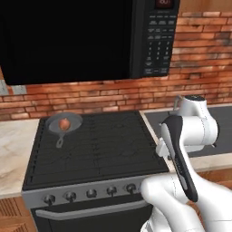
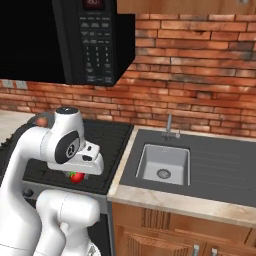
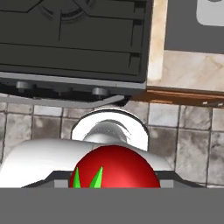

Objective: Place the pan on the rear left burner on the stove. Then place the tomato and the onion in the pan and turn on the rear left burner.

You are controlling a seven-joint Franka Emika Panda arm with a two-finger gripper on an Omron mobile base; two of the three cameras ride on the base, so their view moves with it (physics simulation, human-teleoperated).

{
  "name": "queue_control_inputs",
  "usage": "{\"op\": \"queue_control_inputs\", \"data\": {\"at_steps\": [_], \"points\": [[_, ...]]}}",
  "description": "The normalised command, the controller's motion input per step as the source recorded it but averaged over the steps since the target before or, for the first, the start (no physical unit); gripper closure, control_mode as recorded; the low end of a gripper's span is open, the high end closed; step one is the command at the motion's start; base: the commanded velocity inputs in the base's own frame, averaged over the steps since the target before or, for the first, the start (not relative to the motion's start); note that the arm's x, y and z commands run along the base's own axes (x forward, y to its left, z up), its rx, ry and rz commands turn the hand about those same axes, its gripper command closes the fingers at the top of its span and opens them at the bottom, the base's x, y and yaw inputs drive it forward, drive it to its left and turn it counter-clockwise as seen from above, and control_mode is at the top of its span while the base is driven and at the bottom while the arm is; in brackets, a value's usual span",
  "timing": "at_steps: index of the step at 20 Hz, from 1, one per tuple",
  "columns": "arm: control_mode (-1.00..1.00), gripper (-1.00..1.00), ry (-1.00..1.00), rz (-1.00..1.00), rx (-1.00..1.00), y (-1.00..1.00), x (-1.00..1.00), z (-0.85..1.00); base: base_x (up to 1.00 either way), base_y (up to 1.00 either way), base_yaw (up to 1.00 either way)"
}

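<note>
The grey pan (image 1: pixel 75 120) rests on the rear left burner of the black stove (image 1: pixel 99 152), its short handle pointing toward the front. Inside the pan lies the orange-brown onion (image 1: pixel 65 123). My gripper (image 2: pixel 77 172) hangs in front of the stove, near its right end, shut on the red tomato (image 2: pixel 76 177). In the hand view the tomato (image 3: pixel 114 168) with its green top sits close up at the bottom, between the fingers. From the left base view my own arm hides the gripper. A row of dark knobs (image 1: pixel 91 193) runs along the stove's grey front panel.
A black microwave (image 1: pixel 68 36) hangs low over the stove. To the right of the stove is a dark grey counter with a sink (image 2: pixel 164 162) and a faucet (image 2: pixel 170 126). A beige counter (image 1: pixel 13 145) lies to the left, with a brick wall behind.
</note>
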Motion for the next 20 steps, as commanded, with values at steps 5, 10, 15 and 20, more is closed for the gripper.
{"op": "queue_control_inputs", "data": {"at_steps": [5,10,15,20], "points": [[1.00,1.00,0.00,0.00,0.00,0.00,0.00,0.00,0.26,0.43,0.00],[1.00,1.00,0.00,0.00,0.00,0.00,0.00,0.00,0.30,0.25,0.00],[-1.00,1.00,0.00,0.00,-0.04,0.21,0.30,0.00,0.00,0.00,0.00],[-1.00,1.00,-0.04,0.00,-0.03,0.41,0.34,0.08,0.00,0.00,0.00]]}}
